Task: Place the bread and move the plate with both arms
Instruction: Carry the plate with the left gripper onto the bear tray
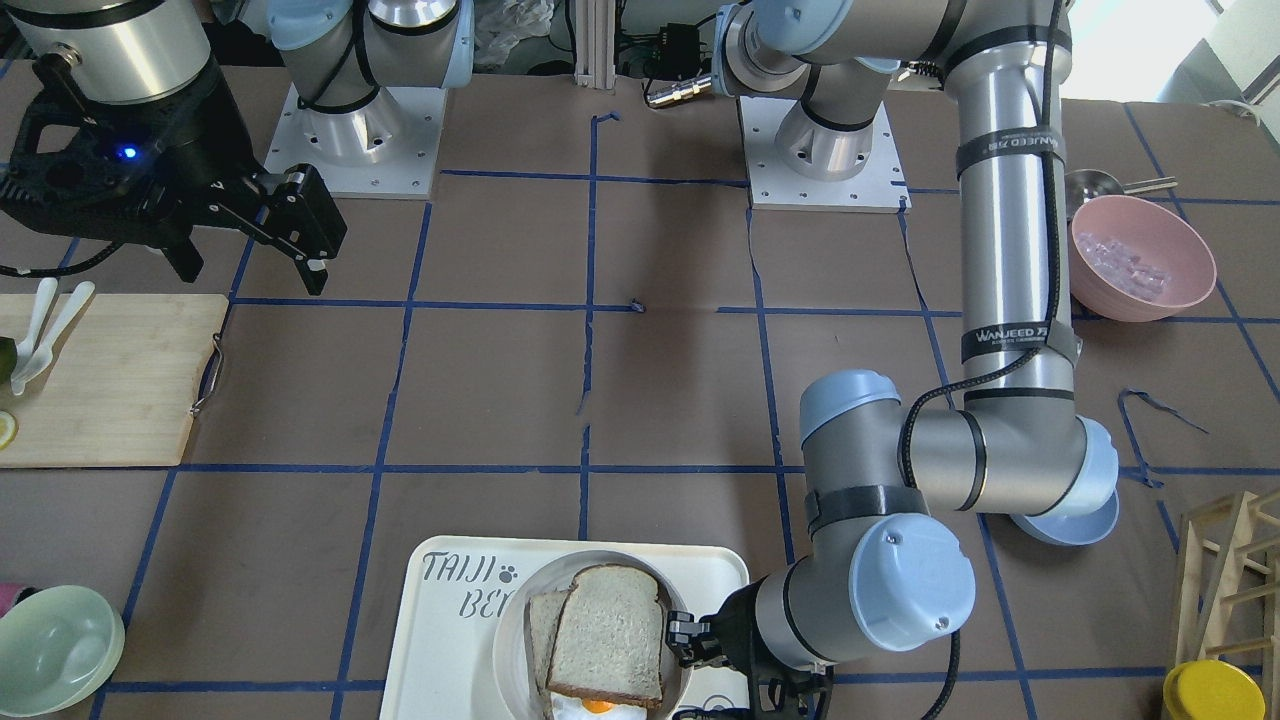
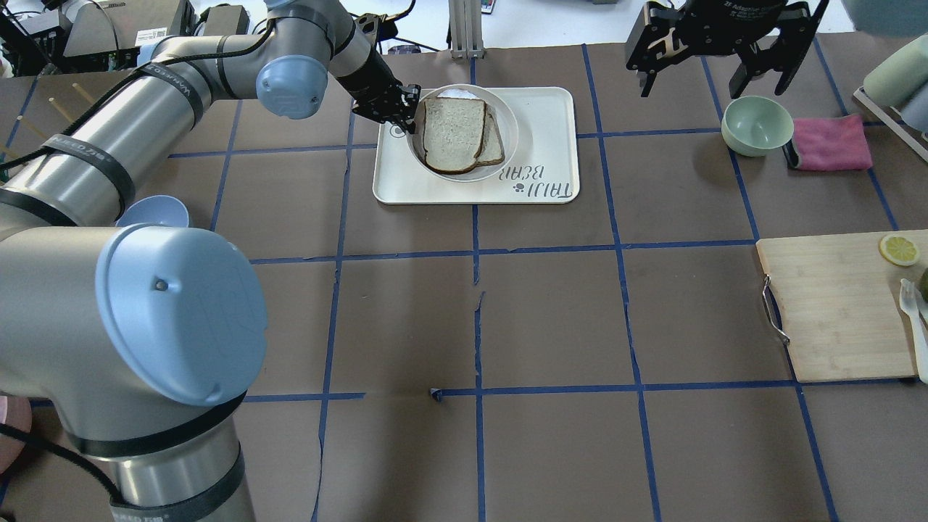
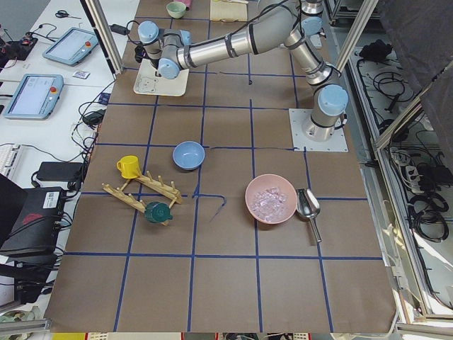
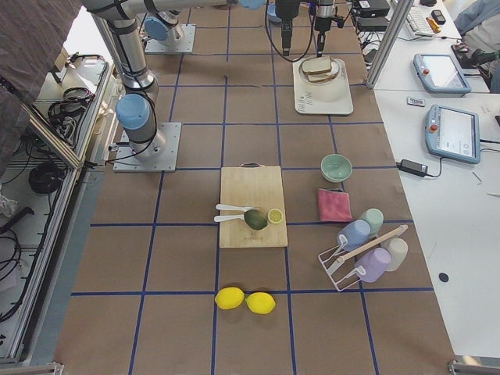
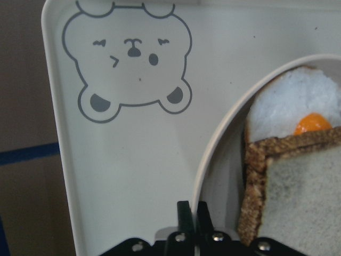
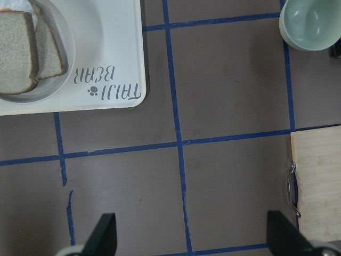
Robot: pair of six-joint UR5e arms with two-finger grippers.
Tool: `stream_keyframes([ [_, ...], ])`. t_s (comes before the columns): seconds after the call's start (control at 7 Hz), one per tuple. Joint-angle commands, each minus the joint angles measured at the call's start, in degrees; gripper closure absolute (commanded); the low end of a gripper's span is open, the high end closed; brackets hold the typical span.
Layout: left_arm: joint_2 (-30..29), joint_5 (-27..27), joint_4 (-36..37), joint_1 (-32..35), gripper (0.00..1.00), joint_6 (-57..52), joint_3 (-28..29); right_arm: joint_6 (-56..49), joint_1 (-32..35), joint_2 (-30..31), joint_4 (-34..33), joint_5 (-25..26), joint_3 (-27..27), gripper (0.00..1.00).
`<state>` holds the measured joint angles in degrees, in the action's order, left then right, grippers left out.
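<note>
The bread, a speckled slice with a dark brown crust, lies on top of a second slice and a fried egg in the round plate. The plate is held just above the white tray. My left gripper is at the plate's left rim. In the left wrist view it is shut on the rim. My right gripper hangs open and empty above the table, to the right of the tray. Its fingers are spread wide in the right wrist view.
A pale green bowl and a pink cloth lie right of the tray. A wooden cutting board with a lemon slice is at the right edge. A blue bowl sits under my left arm. A pink bowl is further off.
</note>
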<state>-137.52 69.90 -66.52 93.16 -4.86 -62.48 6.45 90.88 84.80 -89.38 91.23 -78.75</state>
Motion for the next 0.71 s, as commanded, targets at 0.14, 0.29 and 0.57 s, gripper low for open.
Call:
stream_keyframes([
  [0.14,-5.83,-1.08,-0.01,0.09,1.00,0.64,5.88,0.49,0.00,-0.07,-0.18,0.00,0.00,0.00],
  [0.29,-5.75,-2.82,-0.01,0.26,0.93,1.34,5.71,0.49,0.00,-0.07,-0.19,0.00,0.00,0.00],
  [0.57,-4.87,-2.75,-1.06,1.05,0.00,1.61,5.09,0.49,0.00,-0.07,-0.19,0.00,0.00,0.00],
])
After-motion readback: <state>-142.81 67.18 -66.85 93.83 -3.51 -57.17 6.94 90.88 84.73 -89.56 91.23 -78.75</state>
